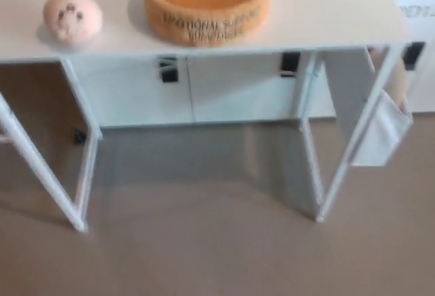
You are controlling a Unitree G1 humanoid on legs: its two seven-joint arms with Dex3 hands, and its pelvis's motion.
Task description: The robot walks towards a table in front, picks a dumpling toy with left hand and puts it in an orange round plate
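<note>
A pale pink round dumpling toy [73, 16] with small dark marks lies on the white table [326, 10] at the upper left of the head view. To its right on the same tabletop stands the orange round plate [206, 2], a deep dish with dark lettering on its side. The two stand apart with bare tabletop between them. Neither of my hands shows in the picture.
The table stands on thin white legs [76, 204], with a matching leg at the right [326, 201]. A white pouch [379, 133] hangs at its right end. White cabinets with dark handles [168, 69] stand behind it. Brown floor [204, 248] lies between me and the table.
</note>
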